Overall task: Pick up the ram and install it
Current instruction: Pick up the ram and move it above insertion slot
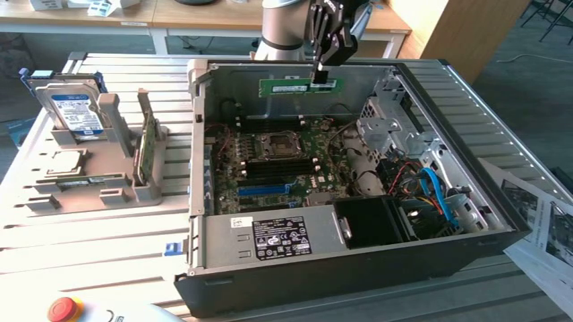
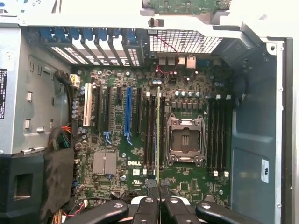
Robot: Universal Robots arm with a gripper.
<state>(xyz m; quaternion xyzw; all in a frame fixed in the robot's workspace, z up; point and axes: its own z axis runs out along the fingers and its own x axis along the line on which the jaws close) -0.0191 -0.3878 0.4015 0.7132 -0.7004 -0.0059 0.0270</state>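
While hanging above open case (image 1: pixel 358 272), ram (image 1: pixel 288 86) sits upright between jaws, clamped along upper edge.

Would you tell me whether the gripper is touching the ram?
Touching. The exterior view shows the gripper shut on the ram, holding it above the motherboard.

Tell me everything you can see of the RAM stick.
The ram is a long, thin green circuit board with a pale label on its face. It hangs level on its long edge above the open computer case, pinched toward one end by the shut gripper. In the wrist view it shows edge-on, a thin line over the motherboard beside the processor socket. Nothing else touches it.
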